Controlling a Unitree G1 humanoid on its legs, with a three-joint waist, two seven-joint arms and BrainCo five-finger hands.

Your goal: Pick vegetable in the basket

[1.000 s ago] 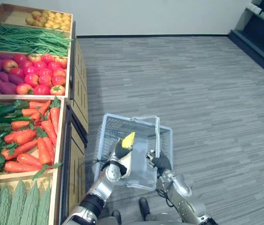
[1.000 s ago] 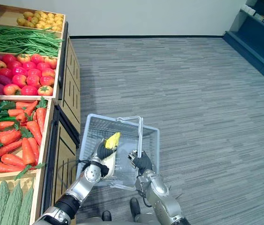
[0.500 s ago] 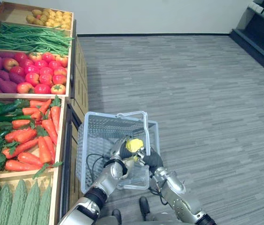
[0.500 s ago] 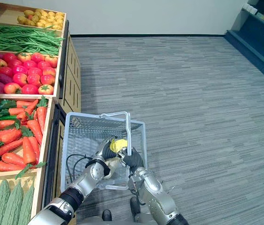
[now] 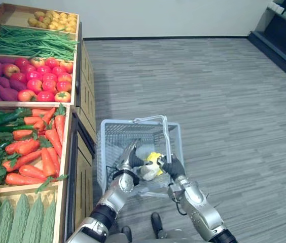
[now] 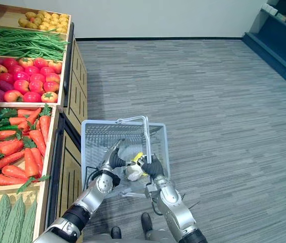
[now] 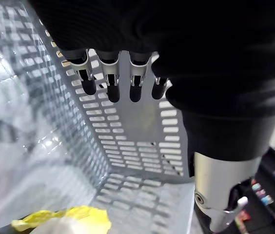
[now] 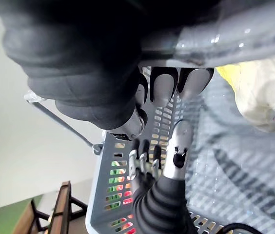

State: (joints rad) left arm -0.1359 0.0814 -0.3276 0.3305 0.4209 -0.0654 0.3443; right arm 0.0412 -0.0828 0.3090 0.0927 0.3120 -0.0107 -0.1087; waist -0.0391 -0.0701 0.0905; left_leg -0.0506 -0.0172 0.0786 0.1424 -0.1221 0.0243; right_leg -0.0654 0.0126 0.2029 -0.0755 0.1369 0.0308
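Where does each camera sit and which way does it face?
Left eye view: head, looking down at the basket beside the produce stand; both arms show.
Right eye view: same, slightly shifted.
Left wrist view: left wrist, along the open left robot hand into the basket.
Right wrist view: right wrist, past the right robot hand curled on the basket handle.
Shared: both wrist views show the yellow vegetable.

Grocery shop, wooden produce crates (image 5: 80,76) of carrots (image 5: 36,147), tomatoes (image 5: 44,81), shopping basket (image 5: 113,130)
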